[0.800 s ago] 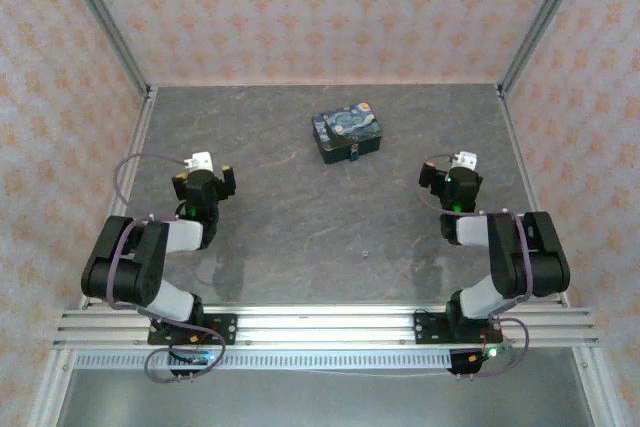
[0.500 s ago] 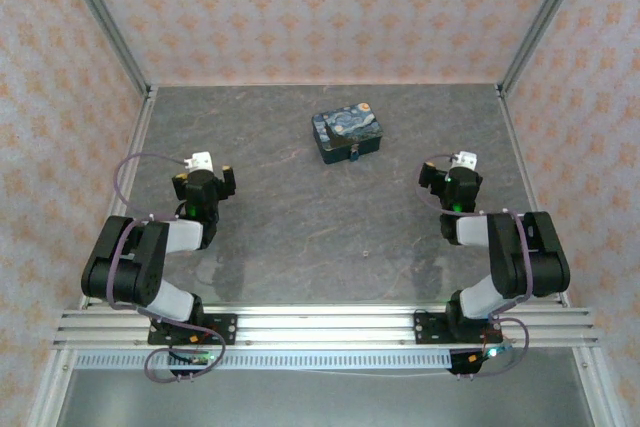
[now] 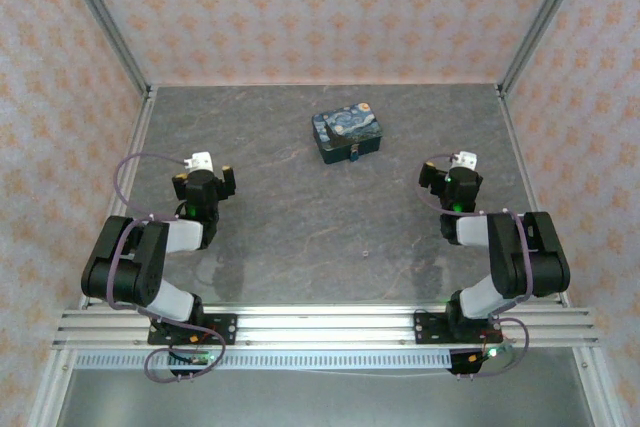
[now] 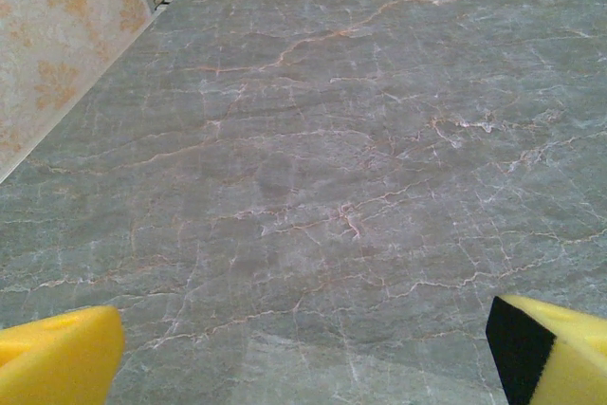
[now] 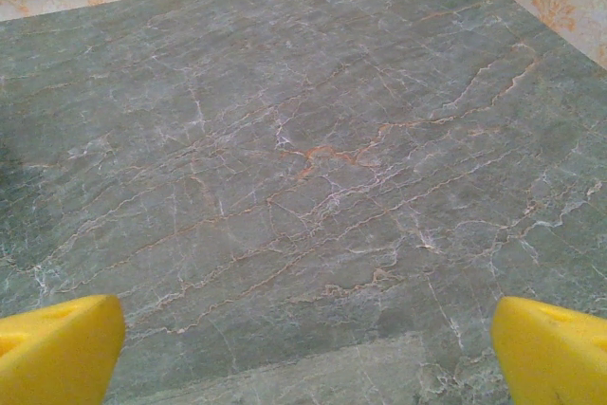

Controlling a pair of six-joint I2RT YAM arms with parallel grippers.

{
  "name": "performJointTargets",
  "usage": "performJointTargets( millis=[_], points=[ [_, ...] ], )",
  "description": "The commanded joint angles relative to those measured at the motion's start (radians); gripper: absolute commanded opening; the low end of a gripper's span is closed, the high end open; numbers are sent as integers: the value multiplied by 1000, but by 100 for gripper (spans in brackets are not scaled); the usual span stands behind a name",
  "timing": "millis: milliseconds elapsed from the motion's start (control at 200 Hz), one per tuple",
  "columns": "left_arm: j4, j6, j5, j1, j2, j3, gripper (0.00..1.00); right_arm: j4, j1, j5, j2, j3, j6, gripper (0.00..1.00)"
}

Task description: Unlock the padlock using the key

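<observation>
Both the left gripper (image 4: 303, 353) and right gripper (image 5: 303, 353) gape empty; the key (image 3: 366, 252) lies on the table (image 3: 280, 217) between the arms, nearer the right, the padlock (image 3: 354, 155) seemingly at the tin's (image 3: 345, 130) front.

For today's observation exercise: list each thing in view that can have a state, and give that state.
left gripper: open, empty
right gripper: open, empty
tin: lid shut
key: lying loose, untouched
padlock: at tin's front, too small to tell whether locked

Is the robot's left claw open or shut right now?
Open. In the left wrist view, the left claw has its yellow fingertips far apart at opposite bottom corners, with bare table between them.
</observation>
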Motion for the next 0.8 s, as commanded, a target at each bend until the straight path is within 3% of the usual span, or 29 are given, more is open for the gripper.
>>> performJointTargets(
  millis=[0, 175, 310, 450, 596, 796],
  points=[
    [-69, -6, -36, -6, -86, 33, 100, -26, -4, 47, -39, 11, 22, 99],
    [-290, -74, -53, -7, -290, 58, 100, -343, -4, 36, -241, 82, 69, 99],
    [-548, -267, 63, -7, -378, 159, 100, -605, -3, 24, -381, 152, 201, 99],
    [-726, -430, 195, -22, -381, 259, 100, -868, 11, -69, -477, 238, 337, 99],
    [-743, -561, 313, -97, -363, 285, 100, -1086, 95, -104, -523, 310, 414, 98],
    [-722, -670, 383, -264, -312, 300, 100, -1307, 258, -155, -522, 347, 520, 83]
  ],
)
